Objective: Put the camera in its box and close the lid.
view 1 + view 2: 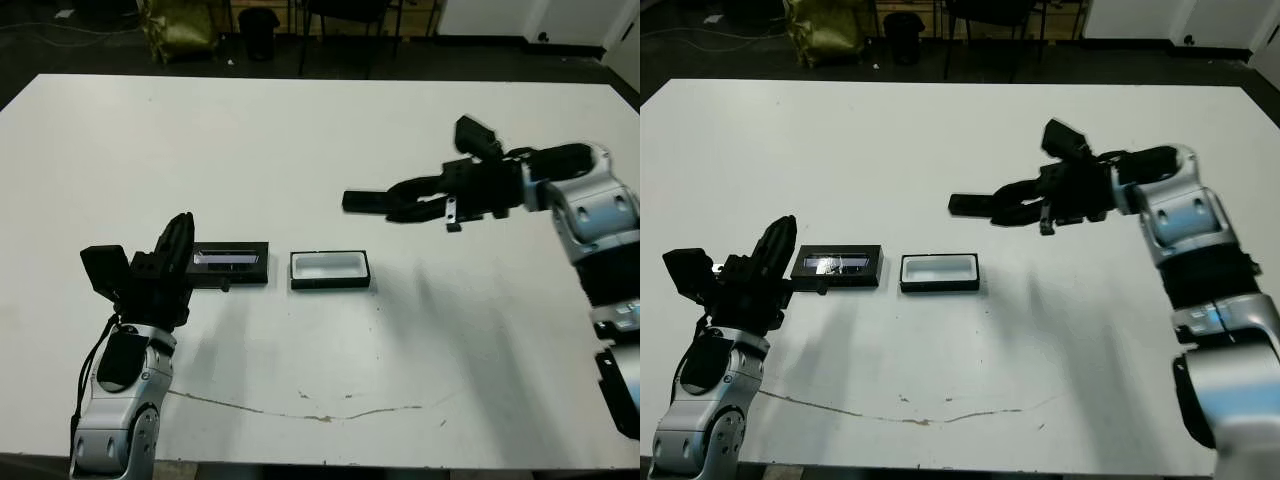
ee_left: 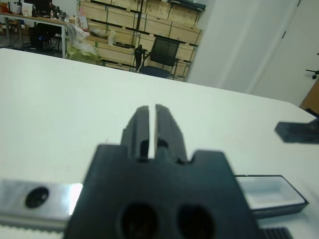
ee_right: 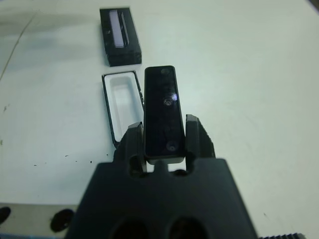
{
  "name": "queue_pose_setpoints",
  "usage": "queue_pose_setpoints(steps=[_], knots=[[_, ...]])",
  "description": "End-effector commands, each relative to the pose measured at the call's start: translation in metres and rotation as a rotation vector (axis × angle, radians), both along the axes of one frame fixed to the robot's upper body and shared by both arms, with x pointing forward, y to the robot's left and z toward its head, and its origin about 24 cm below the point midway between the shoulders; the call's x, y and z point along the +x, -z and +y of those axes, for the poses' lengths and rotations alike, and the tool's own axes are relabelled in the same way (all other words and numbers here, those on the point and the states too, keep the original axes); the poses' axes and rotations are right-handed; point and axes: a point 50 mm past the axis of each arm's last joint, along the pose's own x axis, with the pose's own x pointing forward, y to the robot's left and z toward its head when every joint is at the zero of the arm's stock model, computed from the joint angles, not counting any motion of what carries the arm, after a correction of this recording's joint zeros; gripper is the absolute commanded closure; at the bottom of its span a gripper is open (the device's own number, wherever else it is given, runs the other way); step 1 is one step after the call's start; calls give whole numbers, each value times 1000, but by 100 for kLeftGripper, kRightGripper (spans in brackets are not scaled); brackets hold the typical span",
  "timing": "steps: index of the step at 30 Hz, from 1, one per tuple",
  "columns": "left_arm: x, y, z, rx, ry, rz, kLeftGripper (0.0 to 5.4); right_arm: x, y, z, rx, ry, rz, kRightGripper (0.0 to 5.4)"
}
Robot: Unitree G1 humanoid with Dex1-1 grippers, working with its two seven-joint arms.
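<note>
From the head camera I see my right gripper (image 1: 385, 204) clamped on the slim black glossy camera bar (image 1: 362, 200), held above the white table (image 1: 300, 130), up and to the right of the shallow white-lined black box (image 1: 330, 270). The flat black lid with its silvery strip (image 1: 230, 264) lies just left of the box, beside my left gripper (image 1: 178, 240).

Left wrist: the fingers (image 2: 141, 127) stand nearly together, gripping nothing.

Right wrist: the camera sits between both fingers, pointing toward the open box.
</note>
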Motion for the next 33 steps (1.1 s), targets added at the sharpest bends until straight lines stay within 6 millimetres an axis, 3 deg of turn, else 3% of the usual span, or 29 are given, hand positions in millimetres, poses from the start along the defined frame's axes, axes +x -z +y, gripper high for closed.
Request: queue_pose_setpoints(steps=[1,25,33], knots=[[-1,6,1,-11,-3,39,540,4,-1,7,-35,-49,4,492],[1,3,-3,1,-2,31,540,2,7,42,-124,-183,28,492],[1,3,-2,8,4,22,540,1,18,49,-148,-171,120,492]])
